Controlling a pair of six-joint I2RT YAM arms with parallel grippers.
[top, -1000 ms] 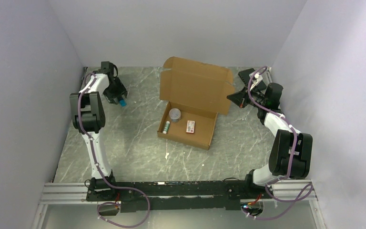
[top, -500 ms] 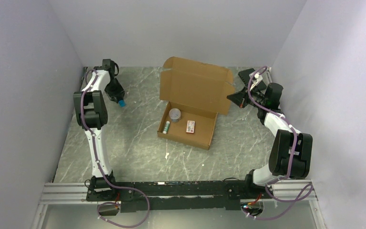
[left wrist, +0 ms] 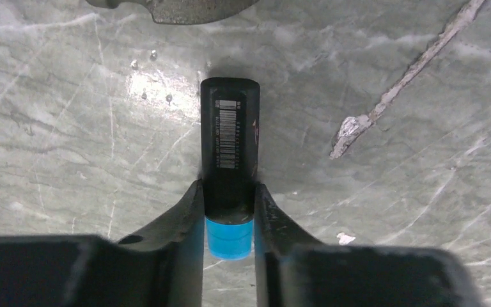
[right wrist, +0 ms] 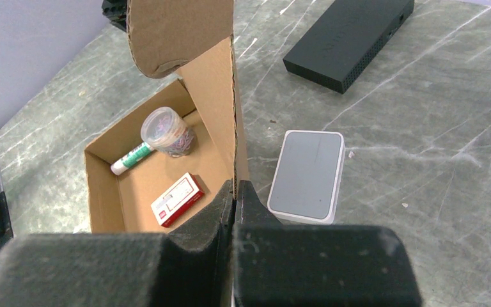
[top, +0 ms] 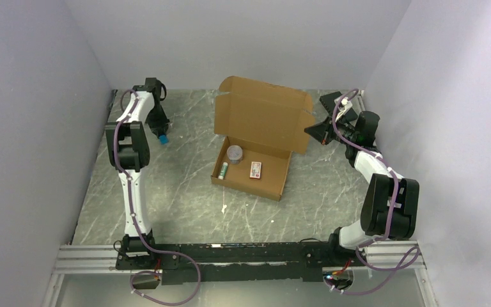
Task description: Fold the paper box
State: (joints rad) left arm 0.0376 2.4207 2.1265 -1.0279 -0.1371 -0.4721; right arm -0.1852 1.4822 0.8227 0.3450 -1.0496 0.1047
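The paper box [top: 261, 118] sits mid-table, a brown tray with its lid standing up behind it. My right gripper [top: 311, 132] is shut on the lid's right edge; in the right wrist view the fingers [right wrist: 235, 195] pinch the cardboard lid [right wrist: 208, 83]. In the tray lie a clear jar [right wrist: 166, 131], a green and white tube [right wrist: 131, 160] and a small red and white carton [right wrist: 178, 199]. My left gripper [top: 161, 134] is far left near the back, shut on a black tube with a blue cap [left wrist: 230, 141] just above the table.
A small white case [right wrist: 308, 176] lies on the table right behind the lid. A black slab [right wrist: 350, 38] lies farther back. Grey walls close in the left, back and right. A white scrap [top: 223, 208] lies in front of the box.
My left arm has swung a little to the right, with its gripper now closed on the tube at nearly the same spot. The right arm and the box have not moved.
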